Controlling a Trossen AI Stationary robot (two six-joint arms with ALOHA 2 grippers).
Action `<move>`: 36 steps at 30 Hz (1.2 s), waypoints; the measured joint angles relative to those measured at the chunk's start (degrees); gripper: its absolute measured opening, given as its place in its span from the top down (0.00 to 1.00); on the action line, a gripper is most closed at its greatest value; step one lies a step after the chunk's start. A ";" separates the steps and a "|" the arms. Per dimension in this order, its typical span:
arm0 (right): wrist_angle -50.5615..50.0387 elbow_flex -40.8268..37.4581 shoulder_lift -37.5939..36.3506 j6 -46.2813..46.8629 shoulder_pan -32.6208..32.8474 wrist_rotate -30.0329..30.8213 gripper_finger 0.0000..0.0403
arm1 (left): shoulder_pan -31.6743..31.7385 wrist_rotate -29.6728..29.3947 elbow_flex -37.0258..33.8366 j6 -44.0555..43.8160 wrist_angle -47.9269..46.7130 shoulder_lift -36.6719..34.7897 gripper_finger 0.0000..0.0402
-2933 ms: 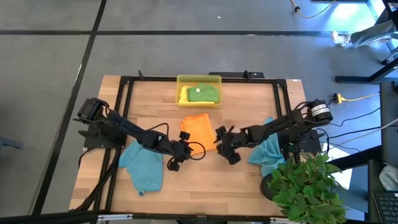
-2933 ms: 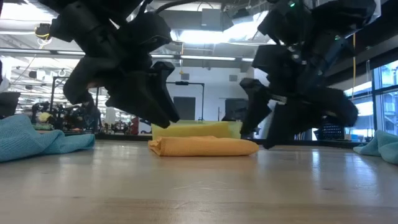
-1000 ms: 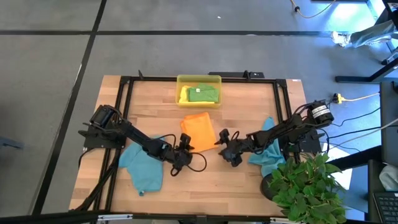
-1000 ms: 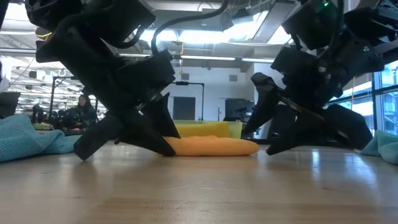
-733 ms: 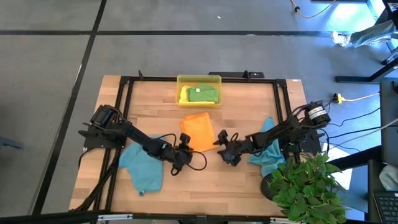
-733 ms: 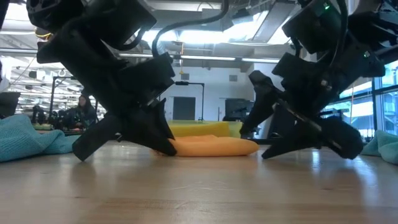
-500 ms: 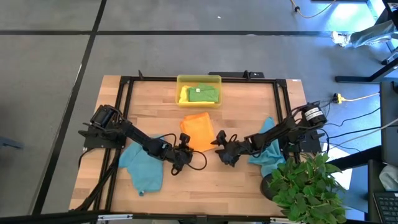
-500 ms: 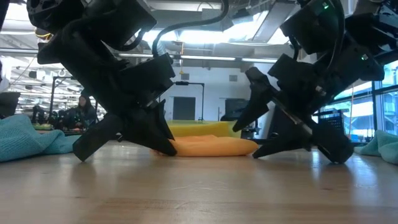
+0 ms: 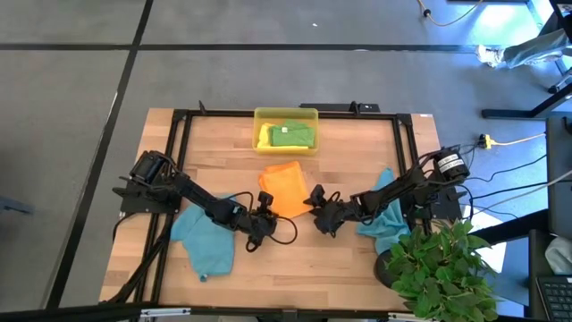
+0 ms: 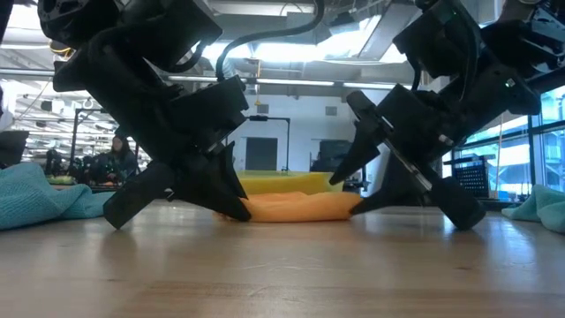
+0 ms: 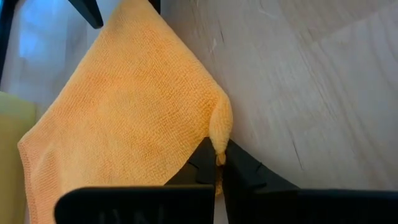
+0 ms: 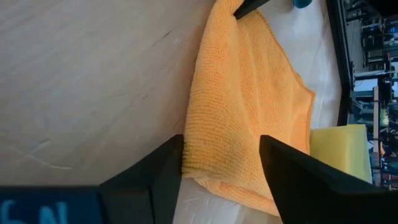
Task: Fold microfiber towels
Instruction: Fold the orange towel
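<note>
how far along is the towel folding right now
Done: a green towel and a yellow towel lie in the yellow tray. In hand: the left gripper is shut on a corner of the orange towel; the right gripper straddles its other near corner, open. Left: two teal towels lie crumpled.

Left gripper (image 11: 219,163) is clamped tight on one corner of the orange towel (image 11: 130,118); the pinched corner bunches into a small raised fold right at the fingertips (image 11: 205,155). The rest of the towel lies flat on the wooden table (image 11: 311,81), spreading away from the fingers. Edge of a yellow tray (image 11: 11,143) shows just past the towel's far side. A dark finger of the other arm (image 11: 87,11) sits at the towel's far corner.
</note>
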 joint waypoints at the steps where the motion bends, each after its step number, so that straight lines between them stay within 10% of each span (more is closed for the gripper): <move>1: 0.00 0.00 0.00 -0.12 0.00 -0.02 0.49 | 0.00 0.03 -0.01 0.00 0.11 0.00 1.00; 16: -1.98 0.18 -0.30 3.53 0.78 -0.07 0.97 | -0.38 0.68 0.01 -1.08 0.34 -0.49 1.00; 36: -19.11 12.88 -1.11 29.60 12.23 -13.67 0.99 | -8.30 14.14 -0.10 -13.38 0.55 -11.20 1.00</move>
